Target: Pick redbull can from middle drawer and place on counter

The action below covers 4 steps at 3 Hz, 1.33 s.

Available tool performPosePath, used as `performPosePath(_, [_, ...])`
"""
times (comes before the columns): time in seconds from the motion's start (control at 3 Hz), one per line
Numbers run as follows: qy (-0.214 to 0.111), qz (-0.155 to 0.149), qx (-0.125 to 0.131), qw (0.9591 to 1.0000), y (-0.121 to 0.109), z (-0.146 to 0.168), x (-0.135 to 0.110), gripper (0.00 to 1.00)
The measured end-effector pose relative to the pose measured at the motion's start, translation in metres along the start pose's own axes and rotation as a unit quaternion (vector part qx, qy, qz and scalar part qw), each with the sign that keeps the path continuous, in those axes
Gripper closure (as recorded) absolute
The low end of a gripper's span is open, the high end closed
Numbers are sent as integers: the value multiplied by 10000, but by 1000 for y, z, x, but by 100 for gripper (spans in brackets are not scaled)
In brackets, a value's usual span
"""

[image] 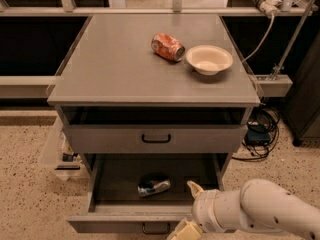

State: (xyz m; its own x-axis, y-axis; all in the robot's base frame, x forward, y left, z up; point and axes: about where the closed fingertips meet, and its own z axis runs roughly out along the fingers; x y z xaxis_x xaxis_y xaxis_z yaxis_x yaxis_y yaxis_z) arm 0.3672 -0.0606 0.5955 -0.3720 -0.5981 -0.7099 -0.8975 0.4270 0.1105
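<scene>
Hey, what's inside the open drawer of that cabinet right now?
The redbull can lies on its side on the middle drawer floor; nothing else shows there. The open gripper hovers at the drawer's front right and, with its arm, hides that corner.
</scene>
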Motion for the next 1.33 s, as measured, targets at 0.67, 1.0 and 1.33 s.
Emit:
performPosePath(0.67, [-288,227,365,9987,-32,45,20,0])
performPosePath(1.0, [-283,162,383,9987,-38,46,21,0])
performPosePath(1.33, [-471,-22,510,9976,-66,62,14,0])
